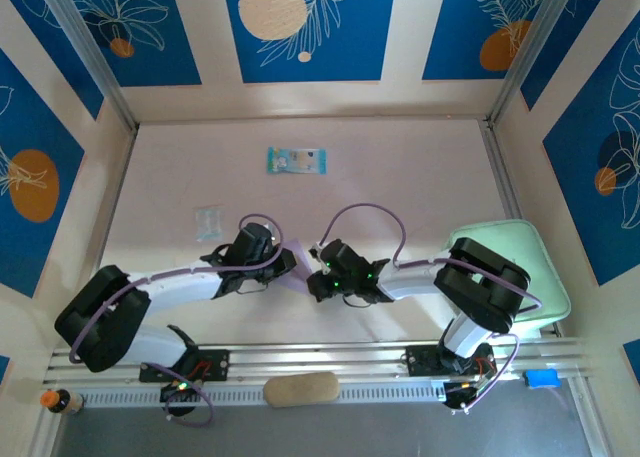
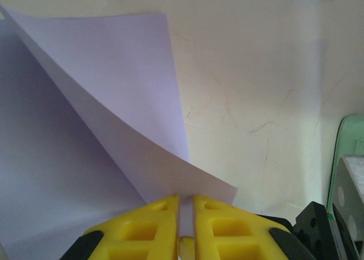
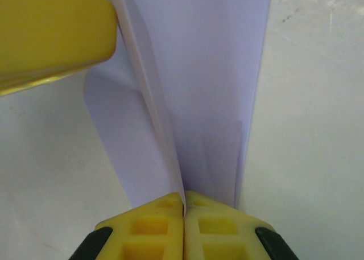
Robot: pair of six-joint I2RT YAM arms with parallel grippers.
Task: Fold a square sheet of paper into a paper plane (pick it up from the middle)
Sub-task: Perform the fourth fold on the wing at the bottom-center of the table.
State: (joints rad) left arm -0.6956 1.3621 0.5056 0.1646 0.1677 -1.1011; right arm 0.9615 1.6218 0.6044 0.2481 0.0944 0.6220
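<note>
Both my arms stretch low to the near middle of the table (image 1: pixel 400 177); left gripper (image 2: pixel 186 198) is right at the thin, smooth lilac sheet of paper (image 2: pixel 108 89) there, one flap curling; right gripper (image 3: pixel 183 196) clamps its crease.

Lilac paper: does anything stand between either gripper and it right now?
Nothing visible does. The left gripper is right at the paper, and the right gripper has its jaws pinched directly on it. The printed packet lies farther back on the table, well apart.
</note>
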